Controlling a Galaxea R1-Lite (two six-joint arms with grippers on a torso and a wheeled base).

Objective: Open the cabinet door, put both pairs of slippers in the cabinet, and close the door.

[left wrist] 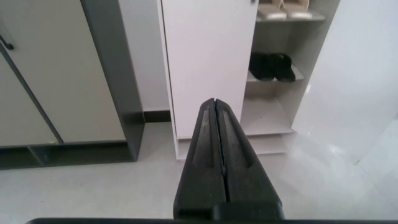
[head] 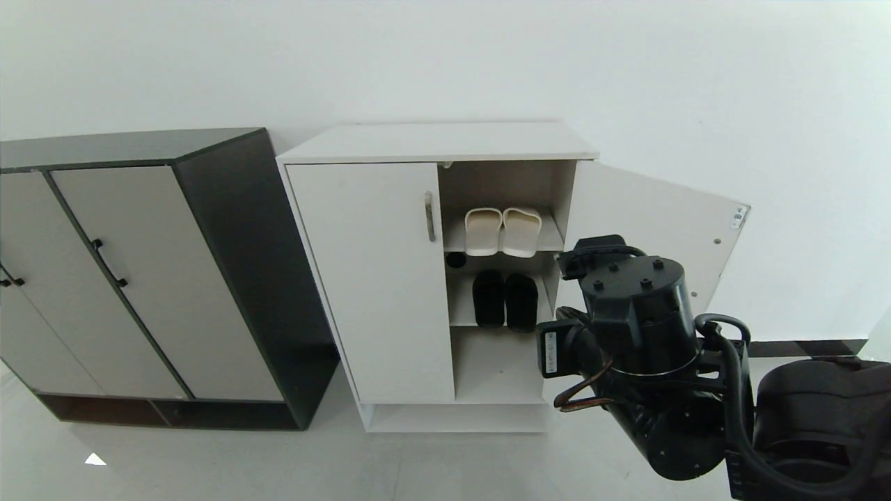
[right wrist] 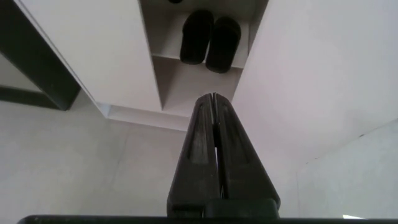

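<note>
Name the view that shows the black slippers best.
Right wrist view: the black slippers lie close, both whole, side by side. Head view shows them smaller; left wrist view, small and far off.

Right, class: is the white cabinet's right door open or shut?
Open. The door stands angled out to the right, baring the inside: cream slippers above, black slippers below.

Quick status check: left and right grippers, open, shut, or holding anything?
Left gripper: fingers shut, holding nothing.
Right gripper: fingers shut, holding nothing.
</note>
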